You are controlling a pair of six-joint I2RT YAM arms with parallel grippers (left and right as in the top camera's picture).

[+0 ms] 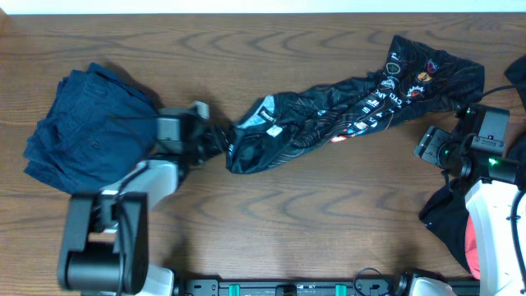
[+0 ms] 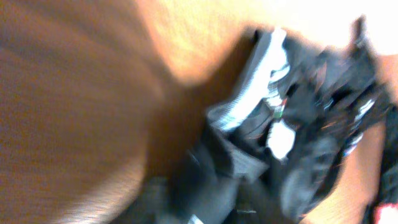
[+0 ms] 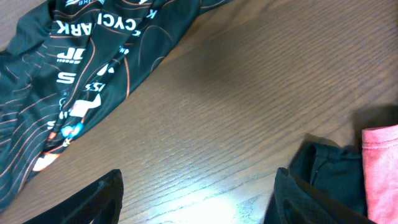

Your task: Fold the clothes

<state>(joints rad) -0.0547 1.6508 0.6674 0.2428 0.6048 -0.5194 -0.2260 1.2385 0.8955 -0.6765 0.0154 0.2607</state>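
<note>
- The black jersey (image 1: 345,103) lies stretched in a crumpled band across the table (image 1: 312,214), from the middle up toward the far right corner, logos and print facing up.
- My left gripper (image 1: 215,140) sits right at the jersey's near-left end, touching the cloth. The overhead view hides the fingertips in dark fabric and the left wrist view is badly smeared, so I cannot tell whether it is clenched on the jersey or not.
- My right gripper (image 3: 196,208) is released, its fingers spread wide over bare wood with nothing between them. It sits just beside the jersey's right end without touching it.
- A navy garment (image 1: 82,123) is heaped at the left of the table, beside the left arm and apart from the jersey.
- A coral-red garment (image 3: 380,168) and a black one (image 3: 326,165) lie together under the right arm.
</note>
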